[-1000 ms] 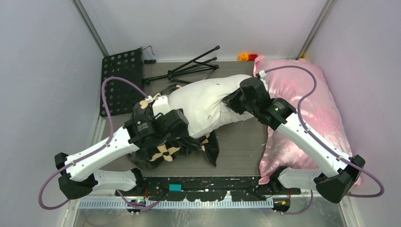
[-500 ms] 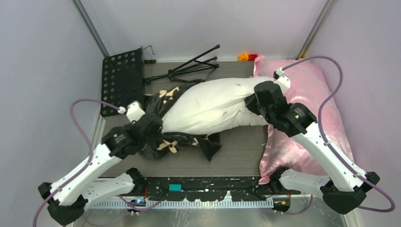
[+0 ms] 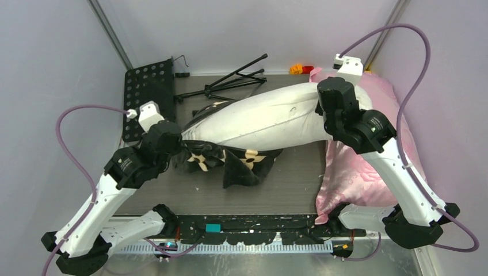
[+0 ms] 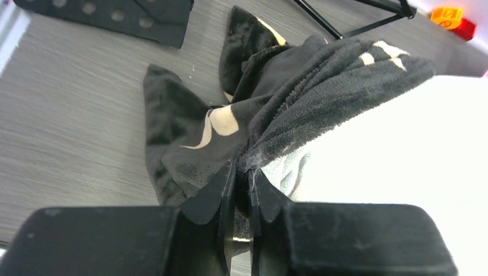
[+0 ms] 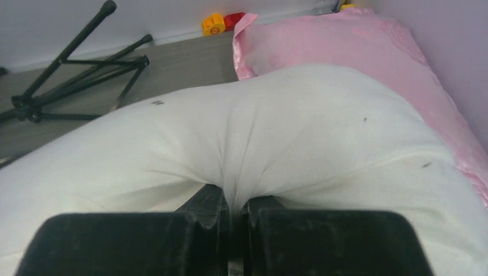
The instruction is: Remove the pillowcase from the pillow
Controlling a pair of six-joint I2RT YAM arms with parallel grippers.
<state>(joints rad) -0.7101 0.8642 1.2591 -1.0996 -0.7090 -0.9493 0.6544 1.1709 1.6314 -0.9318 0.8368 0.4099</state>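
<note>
The big white stuffed pillow (image 3: 259, 121) is held up, stretched between the two pincers above the grey wood-grain surface (image 3: 288, 184), running from about 9 o'clock up to 2 o'clock in the overhead view. Its far end is held up above the shiny pink satin pillow (image 3: 339, 178). The black plush pillowcase with tan flower motifs (image 3: 230, 160) is bunched round the pillow's 9 o'clock end and trails along its near edge, so most of the white is bare.

The left pincer (image 4: 241, 172) is pressed together on a thick fold of the black plush, right where it meets the white fabric. I can't tell whether a bit of pillow shell is caught in there too. The right pincer (image 5: 235, 198) is clamped on a tuck of the white cover at the 2 o'clock end, with creases fanning out from the pinch.

To my eye both things are light and thoroughly soft. The plush looks limp, and its nap probably drags on the pillow cloth, so it would come off in bunches, not slide. The pillow is squashy, so a pinch takes only loose shell, which may stretch or slip under a pull.

I'd hold the case by a doubled fold near its closed end. The pillow is best held at a seam or corner of the bare end.
</note>
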